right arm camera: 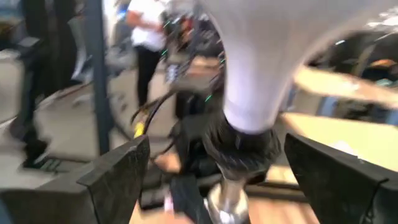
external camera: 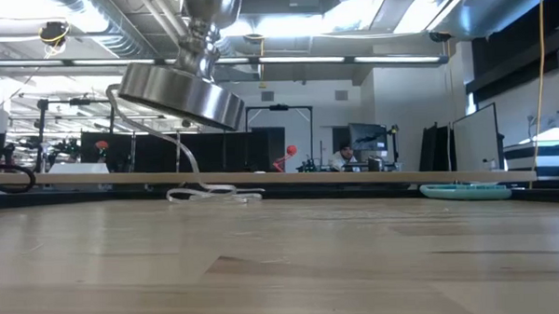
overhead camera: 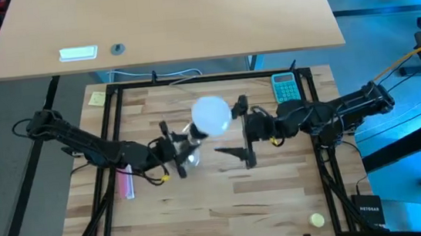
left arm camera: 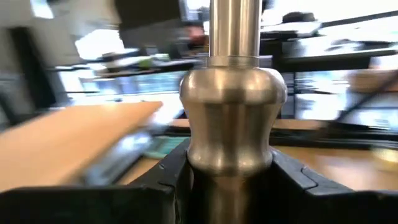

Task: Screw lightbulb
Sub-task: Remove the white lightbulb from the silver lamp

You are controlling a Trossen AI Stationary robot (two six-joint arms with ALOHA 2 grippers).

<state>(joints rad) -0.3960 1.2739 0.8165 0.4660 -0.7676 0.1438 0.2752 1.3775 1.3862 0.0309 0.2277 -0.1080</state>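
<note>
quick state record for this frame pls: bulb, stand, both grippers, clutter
lightbulb: seated in the dark top of the stand, over mid table
stand: silvery, lifted off the table, tilted
left gripper: jaws clamped on the stand's metal stem
right gripper: jaws open just past the bulb's round end, not touching it
table: wood top
calculator: teal, far right part of the table
pink item: lies on the table under the left arm
yellow item: small, near right corner

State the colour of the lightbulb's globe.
White, frosted: the lightbulb shows best in the high view.
</note>
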